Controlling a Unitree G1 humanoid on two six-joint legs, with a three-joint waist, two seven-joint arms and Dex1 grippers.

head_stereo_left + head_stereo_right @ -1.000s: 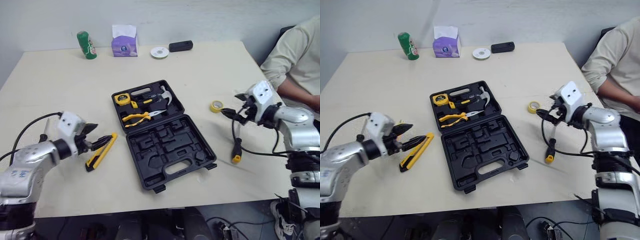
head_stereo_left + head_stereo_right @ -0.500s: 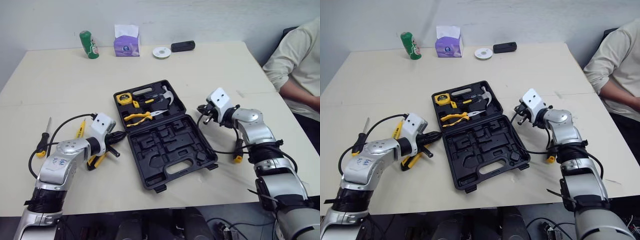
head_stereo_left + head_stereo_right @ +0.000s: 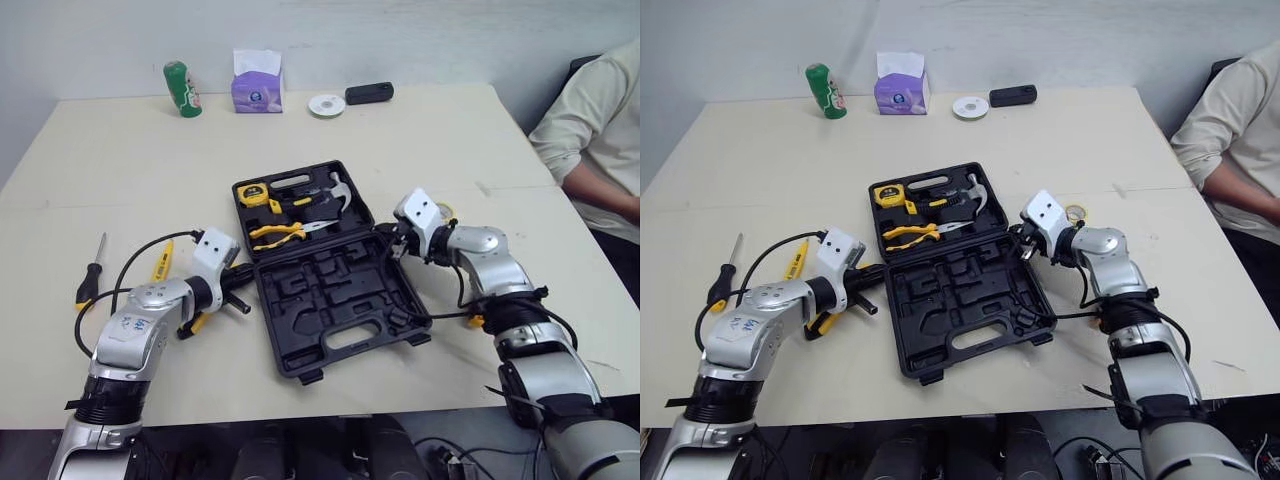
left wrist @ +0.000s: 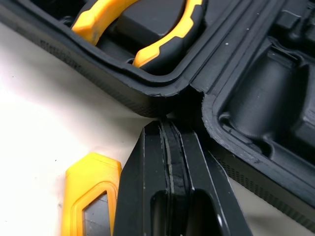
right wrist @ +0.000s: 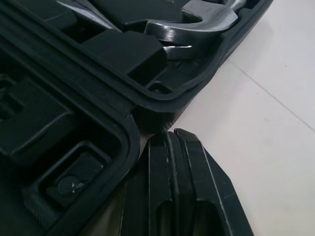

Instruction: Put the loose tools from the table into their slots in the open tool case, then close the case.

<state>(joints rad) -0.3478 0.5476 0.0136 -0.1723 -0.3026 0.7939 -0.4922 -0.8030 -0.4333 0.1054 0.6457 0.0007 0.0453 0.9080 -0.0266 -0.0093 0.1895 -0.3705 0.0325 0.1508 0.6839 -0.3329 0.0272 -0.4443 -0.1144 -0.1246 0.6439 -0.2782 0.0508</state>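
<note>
- left claw [image 4: 165, 125]: fingers pressed flat together, nothing held. The tip sits right at the hinge notch of the tool case [image 3: 330, 290], dead ahead of it.
- right claw [image 5: 170, 135]: also squeezed narrow and empty, tip at the opposite hinge corner. The hammer [image 5: 197, 22] head lies seated just beyond it.
- Pliers [image 3: 275, 233] and tape measure [image 3: 250, 195] are slotted in the half ahead of both claws. The other half's slots are bare.
- Still loose: utility knife [image 4: 93, 191] just beside the left claw's fingers; black-handled screwdriver [image 3: 90, 280] and yellow tester [image 3: 160, 260] well to the left of that claw; tape roll [image 3: 1075, 213] just behind the right claw.
- Risk: both claws stand at the hinge as if to fold the case. Closing now would leave those tools out.
- Risk: closed tips can only push. They could slip off the rounded corners, or skid the case instead of lifting a half.
- Risk: unequal pushes would twist the case, and the left claw could shove the knife.
</note>
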